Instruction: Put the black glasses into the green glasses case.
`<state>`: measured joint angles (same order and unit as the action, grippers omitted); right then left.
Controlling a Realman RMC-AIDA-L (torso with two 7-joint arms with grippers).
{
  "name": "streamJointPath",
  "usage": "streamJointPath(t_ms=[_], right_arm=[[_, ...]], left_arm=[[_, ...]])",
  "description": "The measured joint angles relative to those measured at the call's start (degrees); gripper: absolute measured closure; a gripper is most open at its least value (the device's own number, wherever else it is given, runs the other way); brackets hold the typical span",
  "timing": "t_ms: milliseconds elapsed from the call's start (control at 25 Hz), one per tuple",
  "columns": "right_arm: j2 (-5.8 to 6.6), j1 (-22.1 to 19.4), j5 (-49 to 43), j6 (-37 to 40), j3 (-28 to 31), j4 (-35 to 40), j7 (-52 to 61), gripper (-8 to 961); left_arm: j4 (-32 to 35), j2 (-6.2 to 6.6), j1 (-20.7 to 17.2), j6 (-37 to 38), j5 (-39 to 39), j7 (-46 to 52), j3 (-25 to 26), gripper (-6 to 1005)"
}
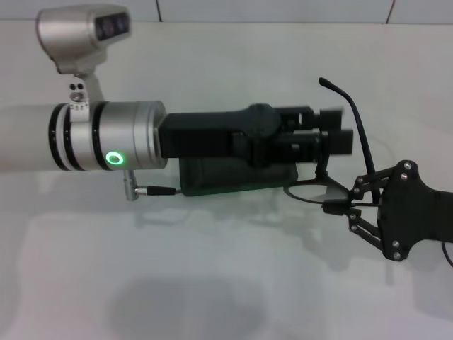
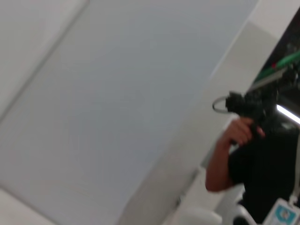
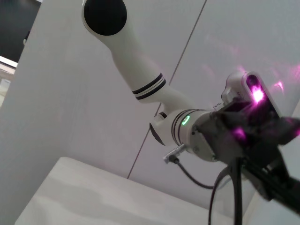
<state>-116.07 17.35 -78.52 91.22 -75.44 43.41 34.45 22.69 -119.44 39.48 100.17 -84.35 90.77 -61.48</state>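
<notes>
The black glasses [image 1: 316,191] hang over the white table, one lens ring showing and one slim temple arm [image 1: 359,120] curving up. My right gripper [image 1: 331,207] comes in from the right and is shut on the frame beside that lens. My left gripper [image 1: 340,134] reaches across from the left, right next to the raised temple arm. The green glasses case [image 1: 212,178] lies on the table under the left gripper's body, which hides most of it. In the right wrist view the left gripper [image 3: 243,133] appears with thin black temple arms [image 3: 236,187] below it.
The white table [image 1: 212,283] spreads out in front and to the left of the case. A cable plug [image 1: 159,190] sticks out of the left wrist near the case. The left wrist view shows only a wall and a person [image 2: 253,154] close by.
</notes>
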Motion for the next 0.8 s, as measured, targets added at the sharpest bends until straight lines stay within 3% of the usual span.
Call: streamJointPath(t_ms=[520,800], right_arm=[[-0.08,1.2,0.8,-0.1,-0.6,-1.2,-3.8,840],[0.07,1.2,0.8,0.1,-1.0,-1.1,-5.3,841]], left_arm=[[0.0,-0.08,2.5,0.0,-4.2,1.1,-3.6,350],[0.0,0.62,2.0,0.1,-1.8,1.1,-0.3,351]])
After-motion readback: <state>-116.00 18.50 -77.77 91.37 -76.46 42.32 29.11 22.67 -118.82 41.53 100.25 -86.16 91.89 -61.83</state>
